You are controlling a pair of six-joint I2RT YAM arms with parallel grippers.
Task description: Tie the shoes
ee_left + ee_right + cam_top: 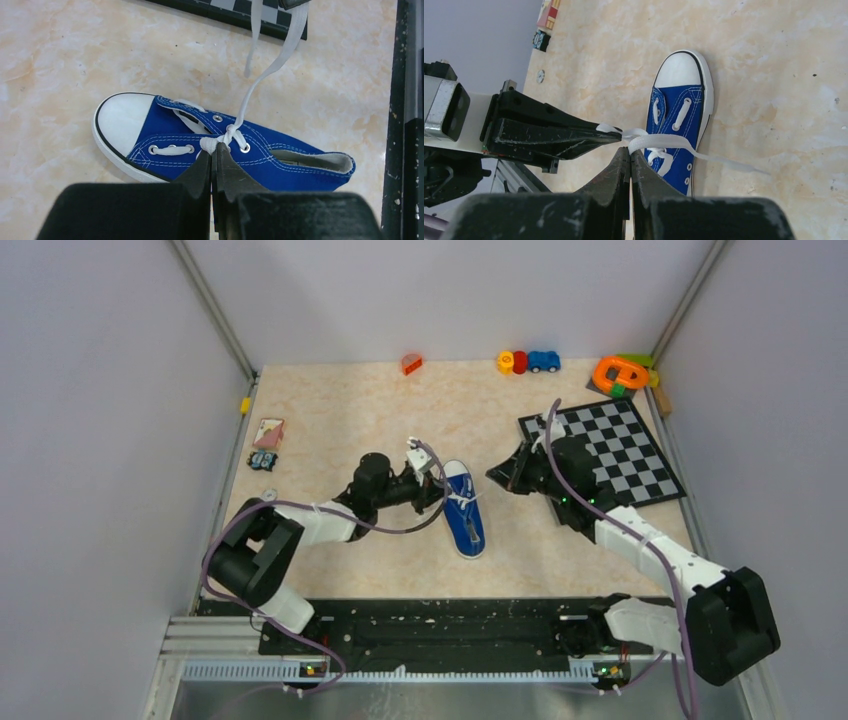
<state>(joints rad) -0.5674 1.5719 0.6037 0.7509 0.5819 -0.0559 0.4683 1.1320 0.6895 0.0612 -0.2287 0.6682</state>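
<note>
The blue sneaker (464,512) with white toe cap lies on the table between my two grippers. It also shows in the left wrist view (260,155) and the right wrist view (679,125). My left gripper (440,496) is shut on one white lace end right beside the shoe's eyelets (216,150). My right gripper (497,476) is shut on the other lace (664,141) and holds it a little off the shoe (630,150). The laces cross in a knot (227,135) over the tongue. One lace (250,95) runs slack from there up to the right gripper.
A black-and-white checkerboard (605,450) lies under the right arm. A blue toy car (544,361), round toys (512,362), an orange ring toy (620,372) and a red block (411,364) stand along the back. Cards (268,432) lie at the left.
</note>
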